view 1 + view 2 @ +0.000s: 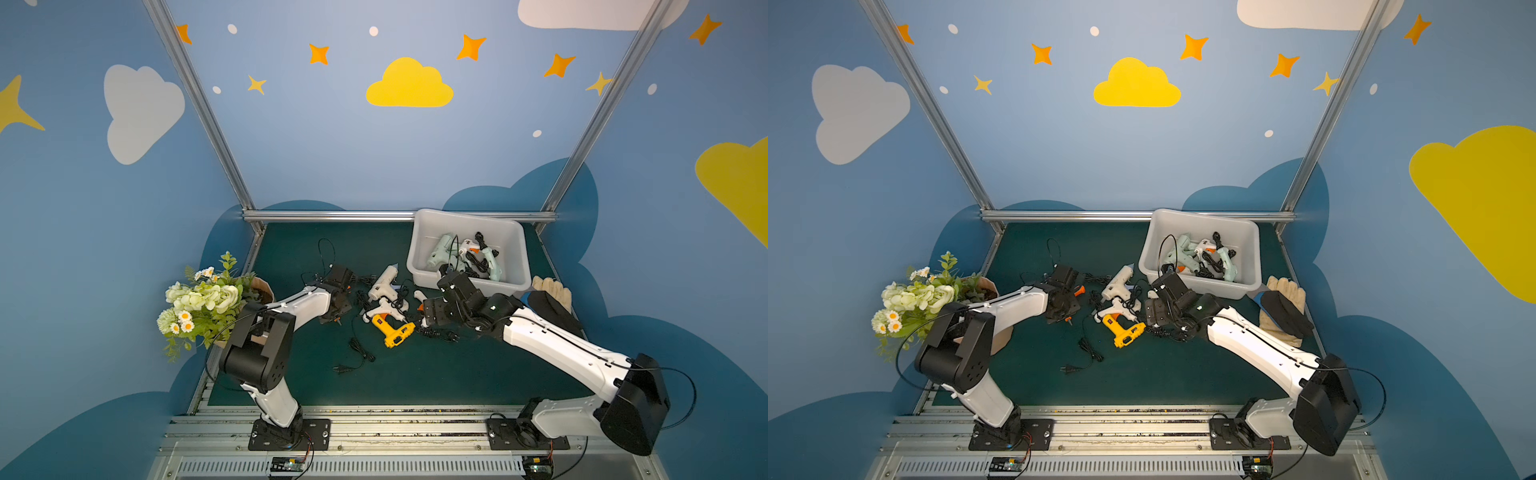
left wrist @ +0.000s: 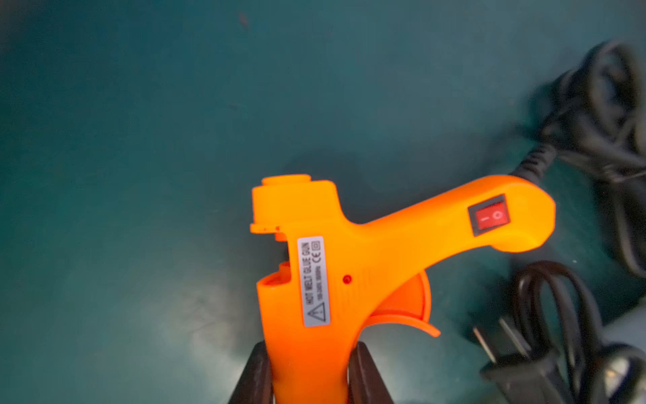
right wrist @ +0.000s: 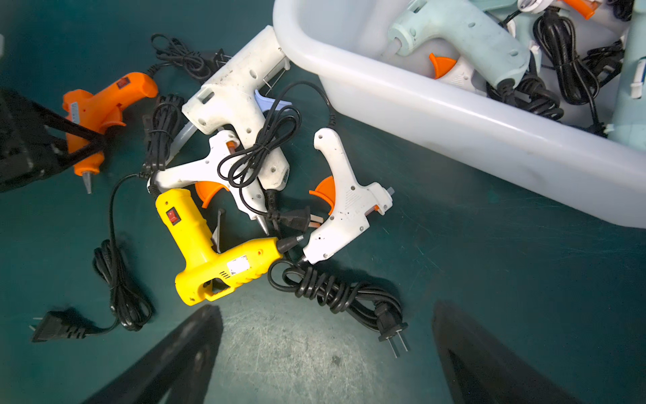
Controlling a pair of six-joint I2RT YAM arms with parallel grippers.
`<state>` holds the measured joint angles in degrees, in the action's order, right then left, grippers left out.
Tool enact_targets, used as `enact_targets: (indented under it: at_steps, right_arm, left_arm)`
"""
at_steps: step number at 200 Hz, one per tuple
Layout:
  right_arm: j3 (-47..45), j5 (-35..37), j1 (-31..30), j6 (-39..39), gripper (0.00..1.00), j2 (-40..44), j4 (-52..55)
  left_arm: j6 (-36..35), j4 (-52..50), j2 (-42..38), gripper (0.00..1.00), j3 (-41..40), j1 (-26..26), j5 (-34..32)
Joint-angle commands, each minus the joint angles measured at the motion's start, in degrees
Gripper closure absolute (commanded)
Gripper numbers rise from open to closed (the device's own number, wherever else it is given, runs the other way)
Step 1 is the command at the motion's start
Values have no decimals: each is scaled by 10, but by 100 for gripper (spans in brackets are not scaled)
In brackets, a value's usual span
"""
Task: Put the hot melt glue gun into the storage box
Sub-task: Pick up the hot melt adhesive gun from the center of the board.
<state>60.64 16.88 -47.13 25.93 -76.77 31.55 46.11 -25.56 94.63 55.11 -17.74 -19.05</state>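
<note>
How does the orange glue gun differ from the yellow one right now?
The orange glue gun is clamped in the left gripper; the yellow glue gun lies ungripped on the mat. Orange has a bare metal nozzle, yellow a black-sleeved one. Yellow looks bulkier than orange. Both carry a red rocker switch.

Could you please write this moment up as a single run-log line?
left end effector: shut on orange glue gun | right end effector: open, empty | storage box: holds glue guns | stage: grasp made, not boxed

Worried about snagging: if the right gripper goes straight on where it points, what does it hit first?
Likely the coiled black cord, just ahead of the open right gripper; depth is unclear.
</note>
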Motion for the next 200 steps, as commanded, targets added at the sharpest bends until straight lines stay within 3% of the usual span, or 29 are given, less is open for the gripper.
enact_targets:
  at_steps: [1,40,67,91,129,200]
  right_arm:
    - [12,-5,-3,12,2,17,-1]
    - [12,-31,-2,14,2,28,-20]
    - [11,-71,4,7,2,41,-44]
    - [8,-150,16,-11,2,56,-80]
    - [14,-340,46,-59,2,71,-137]
    - [91,-485,114,-79,11,91,-89]
  left_arm:
    - [-24,-2,-72,97,-5,1,-46]
    - [-115,35,-179,97,-22,-23,-65]
    - [-185,75,-245,97,-31,-39,-31]
    - [-250,101,-289,97,-31,-55,25]
    - [-353,145,-337,97,-54,-84,95]
    - [-528,255,-382,97,-127,-136,198]
